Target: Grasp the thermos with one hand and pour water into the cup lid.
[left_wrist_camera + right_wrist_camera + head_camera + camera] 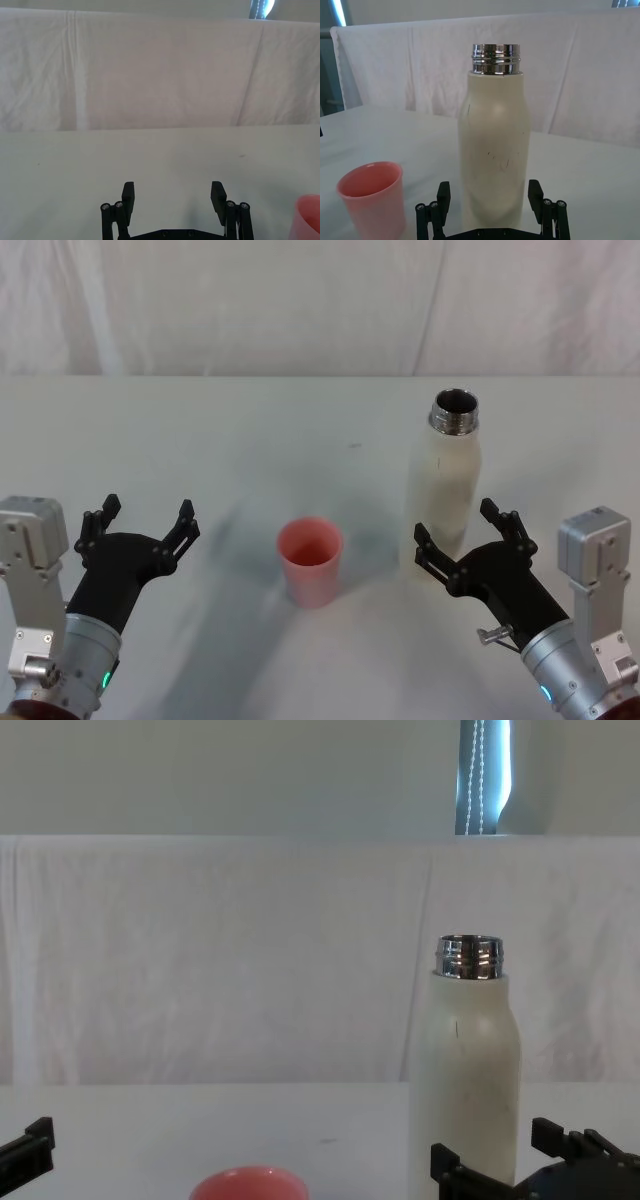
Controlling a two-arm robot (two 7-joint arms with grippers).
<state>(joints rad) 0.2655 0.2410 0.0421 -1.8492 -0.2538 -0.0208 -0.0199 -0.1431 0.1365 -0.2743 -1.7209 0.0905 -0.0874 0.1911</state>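
Note:
The thermos (447,475) (494,150) (466,1075) stands upright on the table's right side, cream-white with an open chrome threaded neck. The cup lid (310,560) (371,199) (248,1185) (308,216), a salmon-pink cup, stands mouth up at the middle of the table, left of the thermos. My right gripper (467,525) (490,200) (490,1160) is open, just in front of the thermos base, with a finger on either side and not touching. My left gripper (142,521) (173,195) is open over bare table, left of the cup lid.
A white cloth-covered table (220,440) stretches ahead, with a white draped backdrop (220,950) behind it. A small dark speck (355,446) lies on the cloth beyond the cup lid.

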